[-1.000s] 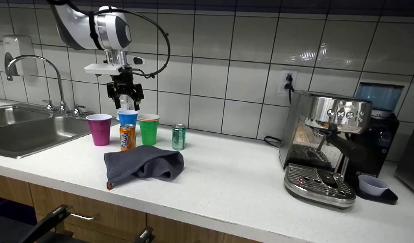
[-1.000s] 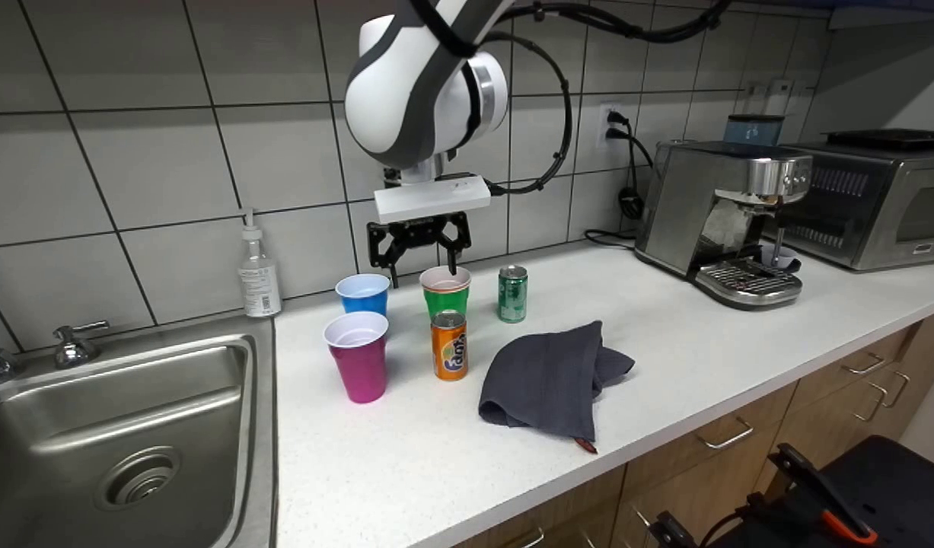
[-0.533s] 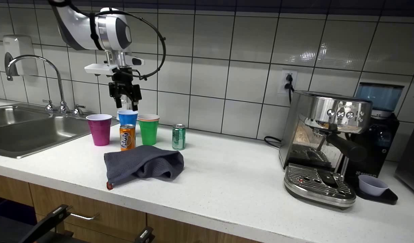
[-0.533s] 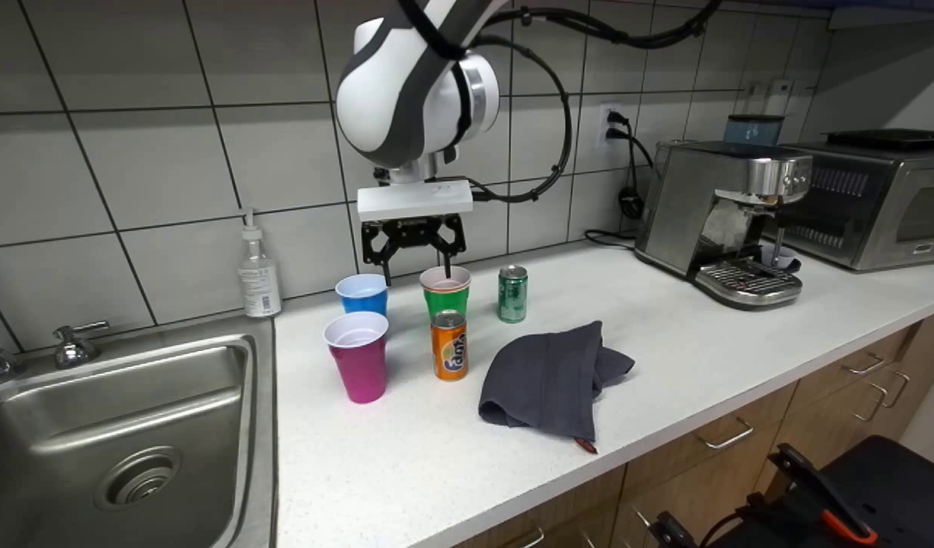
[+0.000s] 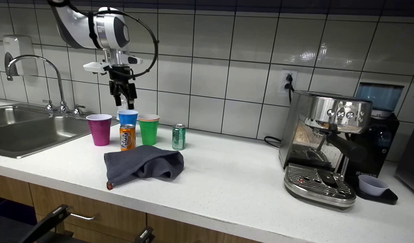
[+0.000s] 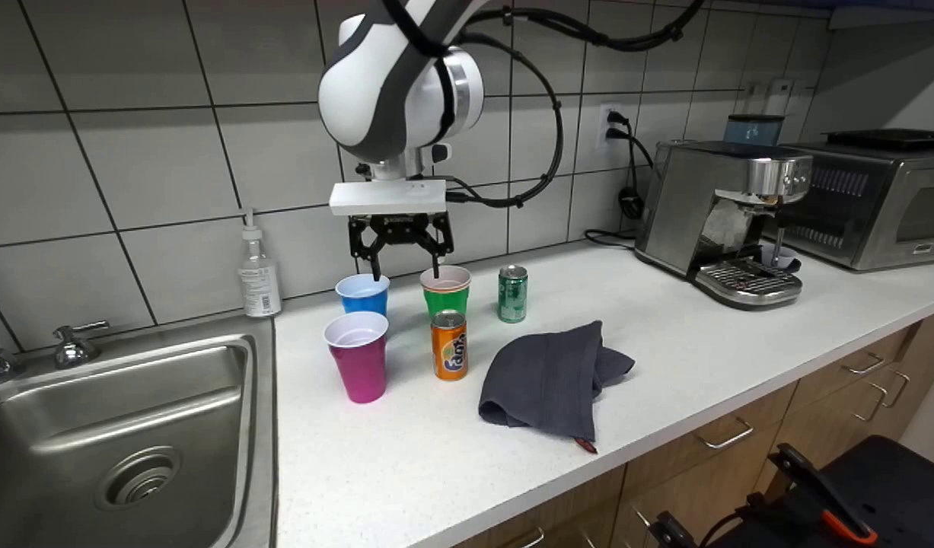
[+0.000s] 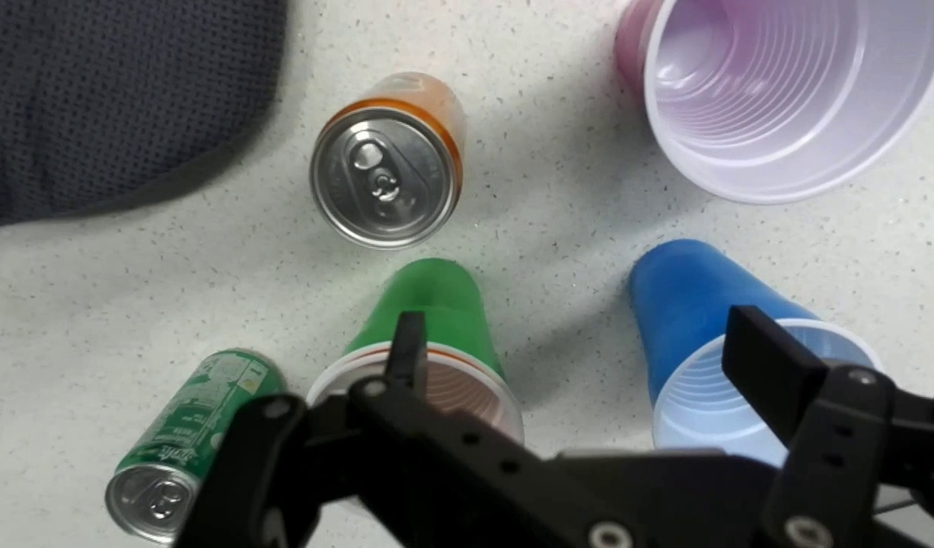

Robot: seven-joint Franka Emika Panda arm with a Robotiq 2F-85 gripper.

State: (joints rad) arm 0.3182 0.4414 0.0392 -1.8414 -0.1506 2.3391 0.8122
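Hand [image 6: 406, 276], black: fingers parted, pointing down, near the rims of the blue cup [image 6: 364, 304] and the green cup [image 6: 448, 301]; carried on a white-and-grey arm [image 6: 383, 106]. Pink cup [image 6: 363, 371]: upright on the white surface [image 6: 406, 479], in front of the blue cup. Orange can [image 6: 450, 354]: upright, before the green cup. Green can [image 6: 512, 295]: upright, just beside that cup. Cloth [image 6: 543, 380]: dark grey, rumpled. Pump bottle [image 6: 259, 285]: clear, labelled, near a corner of the steel sink [image 6: 261, 426]. Coffee machine [image 6: 680, 205]: beside a microwave [image 6: 878, 205].
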